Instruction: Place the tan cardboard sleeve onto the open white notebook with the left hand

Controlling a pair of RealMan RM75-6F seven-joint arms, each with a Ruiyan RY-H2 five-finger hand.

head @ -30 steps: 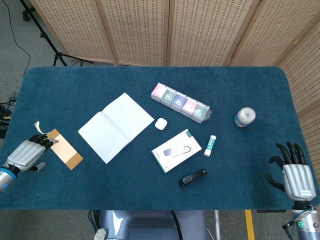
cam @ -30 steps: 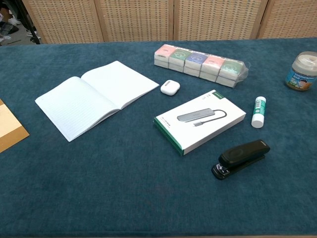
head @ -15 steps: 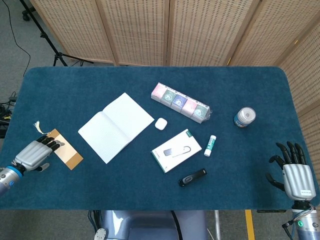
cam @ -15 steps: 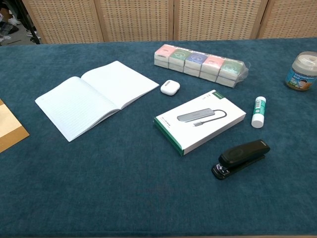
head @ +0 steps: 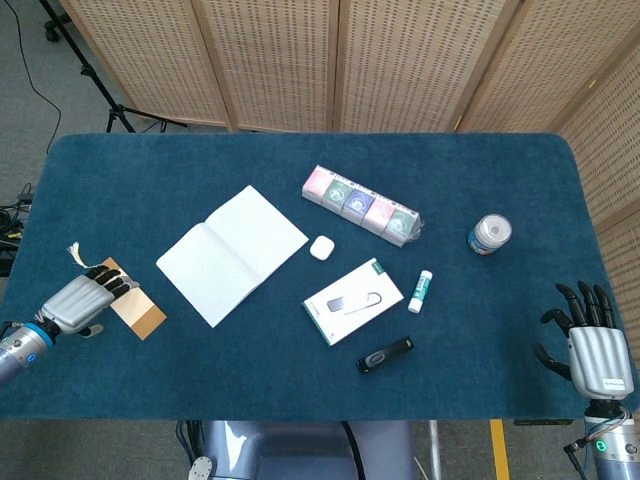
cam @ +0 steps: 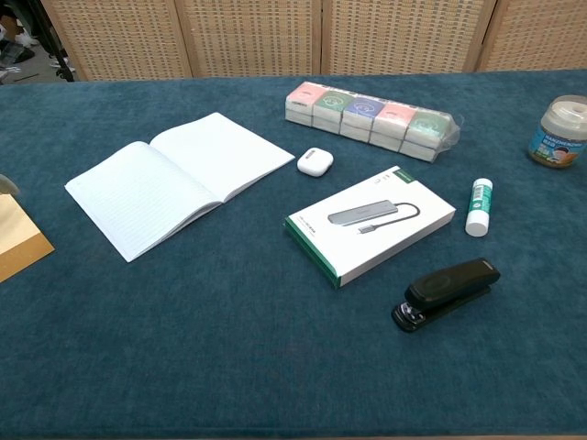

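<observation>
Blue felt covers the bench (head: pixel 300 390). At its left edge the left hand (head: pixel 78 298) has slid further onto the tan cardboard sleeve (head: pixel 140 311) over the last second, fingers resting on its far end; whether they grip it I cannot tell. That sleeve lies flat, well apart from the open white notebook (head: pixel 232 254), so lifting seems next. Far right, the right hand (head: pixel 592 345) stays idle, fingers spread.
</observation>
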